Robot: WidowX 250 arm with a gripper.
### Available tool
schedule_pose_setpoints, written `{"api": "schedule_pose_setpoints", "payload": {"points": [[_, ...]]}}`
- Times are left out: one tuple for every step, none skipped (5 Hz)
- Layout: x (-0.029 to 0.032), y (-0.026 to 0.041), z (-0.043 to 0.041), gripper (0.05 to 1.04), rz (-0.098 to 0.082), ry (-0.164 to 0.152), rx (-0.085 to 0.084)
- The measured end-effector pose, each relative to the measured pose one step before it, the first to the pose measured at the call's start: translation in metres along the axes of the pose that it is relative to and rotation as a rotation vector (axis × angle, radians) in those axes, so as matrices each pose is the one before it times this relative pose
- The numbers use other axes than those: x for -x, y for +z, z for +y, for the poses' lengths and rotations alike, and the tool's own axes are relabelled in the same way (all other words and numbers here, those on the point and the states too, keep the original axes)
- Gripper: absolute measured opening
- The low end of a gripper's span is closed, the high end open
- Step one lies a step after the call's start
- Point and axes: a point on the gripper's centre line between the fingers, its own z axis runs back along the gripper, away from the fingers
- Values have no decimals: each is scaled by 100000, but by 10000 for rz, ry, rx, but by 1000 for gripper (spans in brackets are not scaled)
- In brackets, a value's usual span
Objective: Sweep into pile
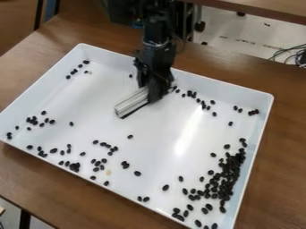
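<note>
The black gripper [151,89] hangs down over the upper middle of the white tray [179,134], shut on a pale grey bar-shaped sweeping tool [131,103] with a dark lower edge. The tool slants toward the lower left, low over the tray floor. Black beans [224,181] lie densely heaped along the tray's right side, toward the lower right corner. Scattered beans [104,145] lie across the lower left and middle, with others along the upper wall and in the upper left corner. Whether the tool touches the floor, I cannot tell.
Raised walls surround the tray, which sits on a brown wooden table [284,156]. The arm comes in from the top edge. Black cables [293,54] lie beyond the table at the upper right. A small tan spot [108,172] shows on the tray floor.
</note>
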Motion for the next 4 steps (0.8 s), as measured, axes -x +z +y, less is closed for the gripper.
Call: {"api": "schedule_pose_setpoints", "payload": {"points": [[-487, 55, -1011, 353, -2, -159, -49], [-312, -76, -886, 353, 25, -93, 7], [-2489, 381, -5001, 353, -327, -1141, 126], [-1795, 159, -3836, 353, -316, -930, 28]]}}
